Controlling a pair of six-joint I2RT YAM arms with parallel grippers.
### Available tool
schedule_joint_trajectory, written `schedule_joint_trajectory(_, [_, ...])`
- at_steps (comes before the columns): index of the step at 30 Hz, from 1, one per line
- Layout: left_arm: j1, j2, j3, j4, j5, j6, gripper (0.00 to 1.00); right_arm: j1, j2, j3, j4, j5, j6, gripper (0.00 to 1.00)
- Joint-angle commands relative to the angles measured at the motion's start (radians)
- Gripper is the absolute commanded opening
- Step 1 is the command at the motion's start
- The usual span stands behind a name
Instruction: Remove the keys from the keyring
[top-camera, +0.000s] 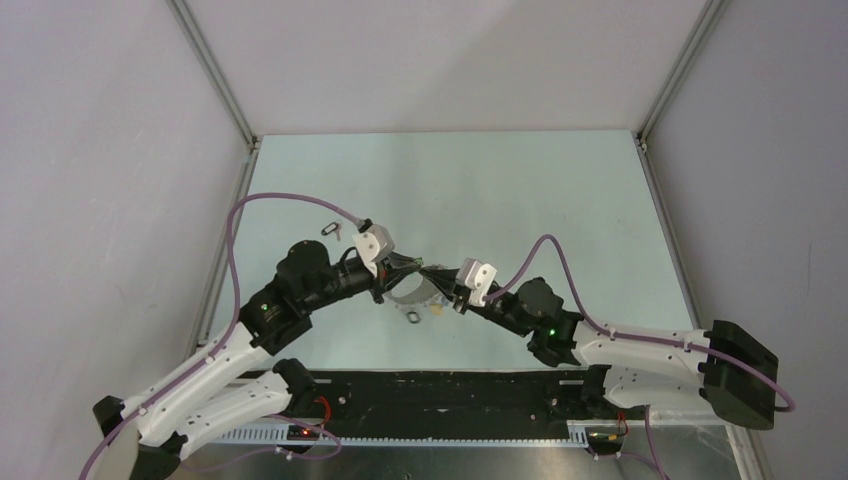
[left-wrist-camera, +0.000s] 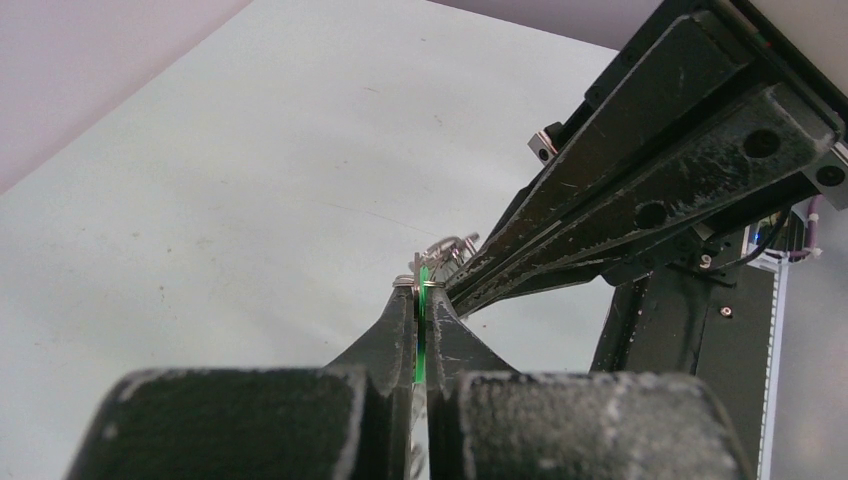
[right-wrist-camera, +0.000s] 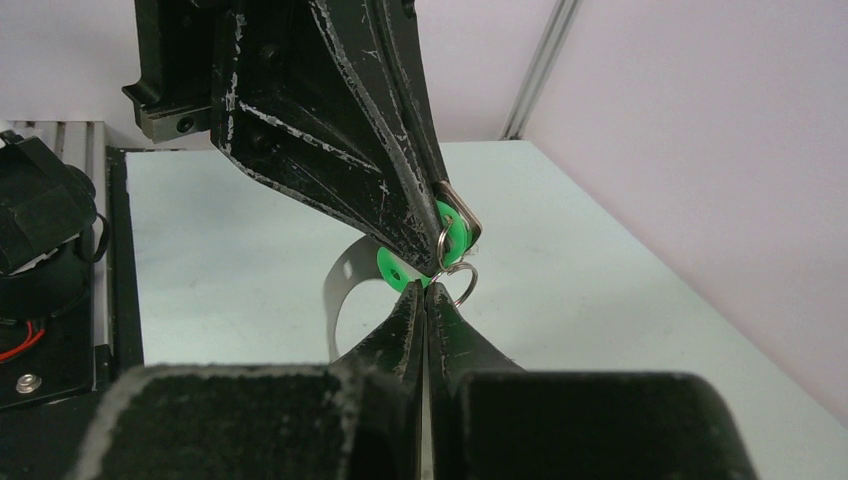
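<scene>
The top external camera sits high behind the arms, looking down and forward from well back, taking in the whole table with the arm bases along the bottom edge. The left wrist camera hugs the left gripper, peering along its fingers at very close range with the right gripper cutting in from the upper right, and the right wrist camera mirrors that, the other arm's fingers dropping in from its upper left. All three share one spot, the fingertips meeting at the green key head, tiny mid-frame from above, huge from both wrists.
</scene>
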Motion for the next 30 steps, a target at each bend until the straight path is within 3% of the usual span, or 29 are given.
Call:
schedule_joint_trajectory(1, [0.002, -0.005, 0.013, 0.088, -0.044, -0.035, 0.00, 0.030, -0.043, 0.017, 0.015, 0.068, -0.039, 0.00])
schedule_joint_trajectory(17, [0.006, 0.023, 0.032, 0.059, -0.068, -0.059, 0.00, 0.150, -0.007, 0.000, 0.128, 0.268, -0.223, 0.00])
schedule_joint_trajectory(26, [0.052, 0.092, 0.069, 0.021, -0.032, -0.115, 0.00, 0.201, 0.022, -0.009, 0.109, 0.179, -0.407, 0.00])
schedule_joint_trajectory(30, [0.066, 0.119, 0.078, 0.013, 0.013, -0.129, 0.00, 0.209, 0.022, -0.003, -0.011, 0.097, -0.582, 0.00])
